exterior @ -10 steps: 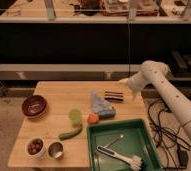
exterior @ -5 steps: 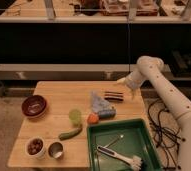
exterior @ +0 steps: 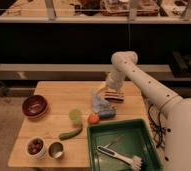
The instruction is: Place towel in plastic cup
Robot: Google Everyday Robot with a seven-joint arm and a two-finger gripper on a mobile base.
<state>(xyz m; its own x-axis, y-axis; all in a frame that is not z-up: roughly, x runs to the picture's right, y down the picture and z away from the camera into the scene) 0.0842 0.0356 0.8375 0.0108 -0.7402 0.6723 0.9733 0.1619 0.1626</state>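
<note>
the gripper [exterior: 103, 89] is seen poised over the wooden table [exterior: 54, 95], fingers spread apart and nothing held, just above the far edge of the towel [exterior: 101, 106], a soft, crumpled pale blue-grey cloth. the plastic cup [exterior: 75, 116], a smooth yellow-green tumbler, is found upright near the towel, with a small round orange object [exterior: 93, 119] lodged between them.
</note>
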